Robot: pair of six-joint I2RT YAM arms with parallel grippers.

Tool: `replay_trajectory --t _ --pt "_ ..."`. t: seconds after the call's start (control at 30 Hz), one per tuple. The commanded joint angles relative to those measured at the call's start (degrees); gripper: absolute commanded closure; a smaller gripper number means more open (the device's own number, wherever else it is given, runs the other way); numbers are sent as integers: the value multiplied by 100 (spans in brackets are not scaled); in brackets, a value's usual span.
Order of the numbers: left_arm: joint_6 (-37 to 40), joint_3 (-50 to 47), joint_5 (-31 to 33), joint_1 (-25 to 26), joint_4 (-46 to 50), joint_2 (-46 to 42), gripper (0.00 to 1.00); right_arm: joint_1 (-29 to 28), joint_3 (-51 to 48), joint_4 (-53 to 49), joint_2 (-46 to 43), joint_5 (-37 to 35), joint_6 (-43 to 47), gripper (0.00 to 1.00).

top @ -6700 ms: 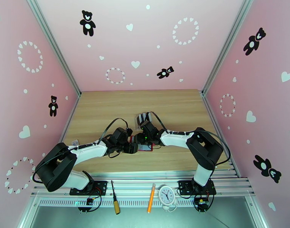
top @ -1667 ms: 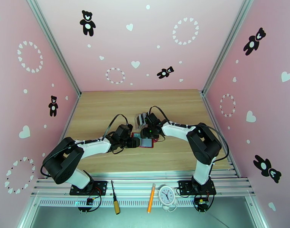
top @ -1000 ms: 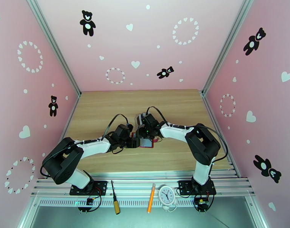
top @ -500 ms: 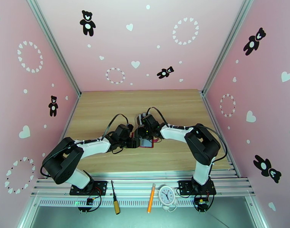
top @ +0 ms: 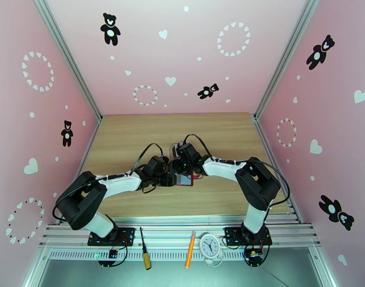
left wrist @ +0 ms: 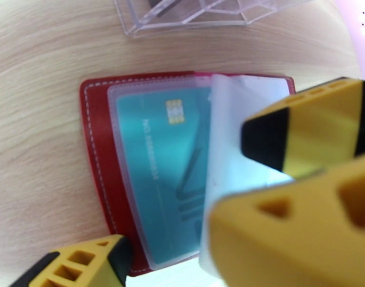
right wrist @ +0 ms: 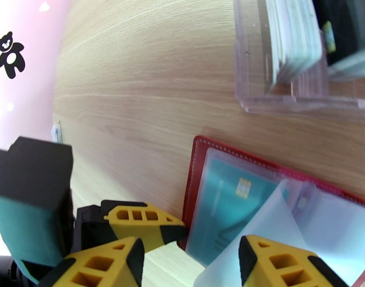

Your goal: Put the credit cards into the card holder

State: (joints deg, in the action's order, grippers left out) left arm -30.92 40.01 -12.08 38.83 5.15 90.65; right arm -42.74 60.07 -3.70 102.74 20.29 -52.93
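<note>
Jaws, left and right, spread over the card holder (left wrist: 98,154) holding a teal card (left wrist: 158,178).

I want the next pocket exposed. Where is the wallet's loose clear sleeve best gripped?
Probably the clear sleeve's free edge, pinched on the side away from the teal card: it curls up off the red wallet there, leaving room for a finger beneath.

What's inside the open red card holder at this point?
In the card holder's left clear pocket sits a teal card with a chip. The raised sleeve beside it and yellow fingers cover the right half.
</note>
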Motion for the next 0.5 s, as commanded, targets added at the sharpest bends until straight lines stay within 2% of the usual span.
replay_trajectory --t 0.0,0.3,0.47 --pt "-50 -235 498 -16 702 482 30 -78 -29 -251 -403 224 149 42" --pt "-42 -276 507 -15 650 295 33 20 -58 -584 -905 129 300 42" --pt "-55 -275 502 -17 649 180 42 84 -171 -673 -1173 76 344 41"
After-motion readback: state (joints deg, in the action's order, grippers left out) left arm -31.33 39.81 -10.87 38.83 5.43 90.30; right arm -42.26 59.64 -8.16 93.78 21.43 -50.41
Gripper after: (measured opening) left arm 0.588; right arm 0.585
